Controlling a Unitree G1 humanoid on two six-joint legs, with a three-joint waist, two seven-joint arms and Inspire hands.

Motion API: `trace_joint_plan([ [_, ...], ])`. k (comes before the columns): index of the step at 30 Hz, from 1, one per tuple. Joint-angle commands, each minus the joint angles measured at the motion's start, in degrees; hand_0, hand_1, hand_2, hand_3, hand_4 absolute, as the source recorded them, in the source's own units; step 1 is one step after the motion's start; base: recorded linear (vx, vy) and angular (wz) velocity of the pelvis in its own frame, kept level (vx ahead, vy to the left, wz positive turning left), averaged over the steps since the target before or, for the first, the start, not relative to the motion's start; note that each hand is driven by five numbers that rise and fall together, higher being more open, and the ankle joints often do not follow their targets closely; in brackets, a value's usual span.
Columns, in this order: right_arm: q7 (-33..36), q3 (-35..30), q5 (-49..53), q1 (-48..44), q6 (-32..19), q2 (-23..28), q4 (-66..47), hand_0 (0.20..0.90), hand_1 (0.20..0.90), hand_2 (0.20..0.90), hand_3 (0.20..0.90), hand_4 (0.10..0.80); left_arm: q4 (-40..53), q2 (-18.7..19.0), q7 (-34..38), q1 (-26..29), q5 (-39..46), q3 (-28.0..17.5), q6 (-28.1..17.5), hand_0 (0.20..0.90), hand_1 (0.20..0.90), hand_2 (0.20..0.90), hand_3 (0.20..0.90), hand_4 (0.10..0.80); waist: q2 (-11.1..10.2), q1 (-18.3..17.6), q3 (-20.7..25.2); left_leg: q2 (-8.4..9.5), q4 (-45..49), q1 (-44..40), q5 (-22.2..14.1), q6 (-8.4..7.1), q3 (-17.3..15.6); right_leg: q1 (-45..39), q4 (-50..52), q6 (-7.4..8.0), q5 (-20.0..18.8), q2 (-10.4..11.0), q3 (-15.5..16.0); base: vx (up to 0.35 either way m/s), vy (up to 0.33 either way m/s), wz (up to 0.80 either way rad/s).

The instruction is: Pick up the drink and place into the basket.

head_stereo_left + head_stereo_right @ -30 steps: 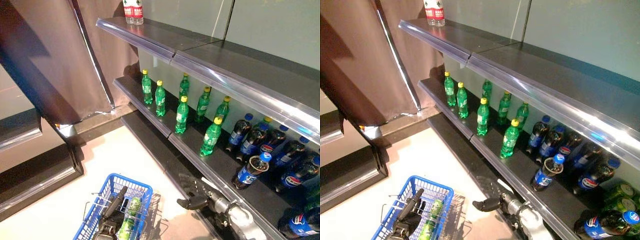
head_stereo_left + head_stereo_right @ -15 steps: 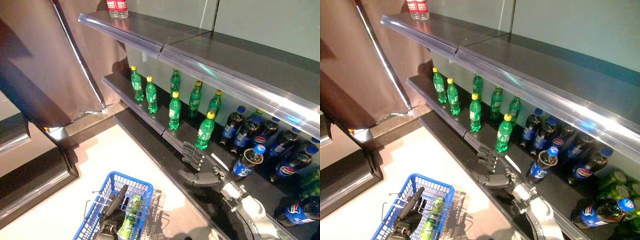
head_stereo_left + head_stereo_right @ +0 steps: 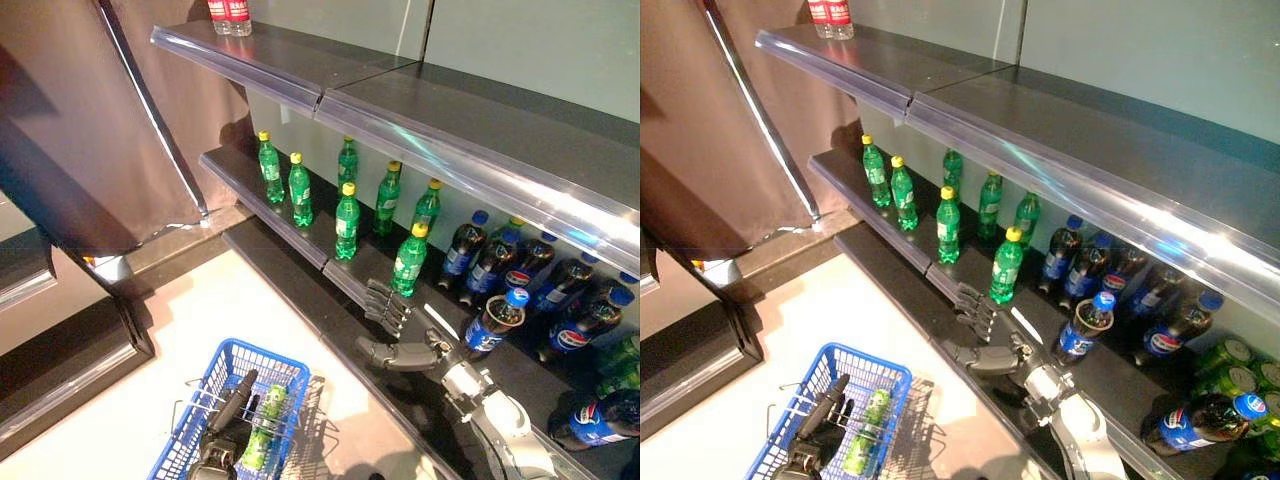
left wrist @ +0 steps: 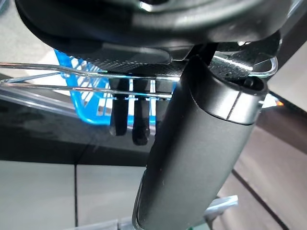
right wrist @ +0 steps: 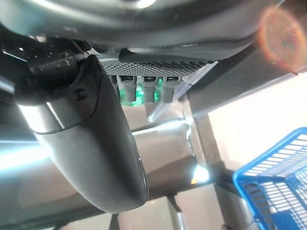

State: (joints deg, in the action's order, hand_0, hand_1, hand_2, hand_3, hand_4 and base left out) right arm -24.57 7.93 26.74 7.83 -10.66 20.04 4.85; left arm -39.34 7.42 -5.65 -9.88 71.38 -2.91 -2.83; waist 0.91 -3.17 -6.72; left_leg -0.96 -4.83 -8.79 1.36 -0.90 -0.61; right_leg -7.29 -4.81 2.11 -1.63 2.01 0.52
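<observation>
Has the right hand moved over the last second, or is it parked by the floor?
Yes. The right hand has risen from below the dark shelf edge up to it, fingers open toward the nearest green yellow-capped bottle.

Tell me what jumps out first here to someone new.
The right hand, fingers straight, reaches at the shelf edge just below a green bottle, one of a row beside dark cola bottles. On the floor, a blue basket already holds a green bottle, with the left hand gripping its wire handle.
</observation>
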Motion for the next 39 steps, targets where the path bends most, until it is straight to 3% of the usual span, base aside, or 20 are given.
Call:
trace_joint_plan([
  [1,0.88,-0.59,5.02,-0.56,-7.84,0.8,-10.04,0.9,0.9,0.9,0.9,0.8,11.09,5.81,-5.91,6.27,-1.72,-1.63,-3.63,0.3,0.3,0.3,0.2,0.1,-1.33,0.72,1.94,4.86,7.07,1.59,-7.62,3.43,-2.53,1.96,2.57,3.59,0.08,2.33,-2.0,-0.034,0.0,-0.22],
  [9,0.53,-2.23,7.89,1.56,-7.52,3.94,-14.21,0.9,0.9,0.9,0.9,0.8,11.16,6.95,-6.85,5.96,-1.53,-0.98,-3.62,0.3,0.3,0.3,0.2,0.1,-2.02,-1.73,0.13,5.5,12.03,3.18,-9.83,4.11,-4.73,3.53,3.26,4.27,-1.38,2.23,-6.29,-0.054,0.028,-0.36],
  [17,-0.16,-3.71,9.52,2.75,-7.51,5.53,-15.41,0.9,0.9,0.9,0.9,0.8,9.1,7.71,-8.12,8.8,-2.1,0.04,-3.59,0.3,0.3,0.3,0.2,0.1,-2.45,-5.02,-1.14,5.78,12.94,3.24,-10.57,4.64,-6.94,6.42,4.07,6.13,-3.99,2.39,-10.78,-0.058,0.034,-0.4],
  [27,2.39,-4.42,9.21,1.3,-8.06,5.14,-17.41,0.9,0.9,0.9,0.9,0.8,6.32,6.71,-6.28,12.49,-2.13,1.75,-4.41,0.3,0.3,0.3,0.2,0.1,-2.75,-6.45,-1.27,6.63,13.69,3.16,-11.55,5.2,-7.69,8.83,4.04,6.95,-6.07,2.21,-11.61,-0.025,0.013,-0.2],
  [32,8.18,-5.83,6.75,2.9,-10.71,4.33,-17.09,0.9,0.9,0.9,0.9,0.8,5.61,6.74,-5.83,12.27,-1.74,1.33,-4.78,0.3,0.3,0.3,0.2,0.1,-2.81,-6.96,-1.15,6.83,13.64,2.82,-11.66,5.4,-7.98,9.36,4.21,7.22,-6.45,2.11,-11.6,0.018,-0.001,-0.11],
  [39,21.47,-9.56,1.91,6.36,-17.08,1.66,-13.79,0.9,0.9,0.9,0.9,0.8,5.9,6.61,-5.06,10.86,-1.37,-0.31,-5.03,0.3,0.3,0.3,0.2,0.1,-2.34,-7.69,-1.23,7.22,12.67,2.05,-11.48,5.8,-7.91,9.88,4.67,7.37,-6.49,1.63,-11.63,0.037,0.001,-0.01],
])
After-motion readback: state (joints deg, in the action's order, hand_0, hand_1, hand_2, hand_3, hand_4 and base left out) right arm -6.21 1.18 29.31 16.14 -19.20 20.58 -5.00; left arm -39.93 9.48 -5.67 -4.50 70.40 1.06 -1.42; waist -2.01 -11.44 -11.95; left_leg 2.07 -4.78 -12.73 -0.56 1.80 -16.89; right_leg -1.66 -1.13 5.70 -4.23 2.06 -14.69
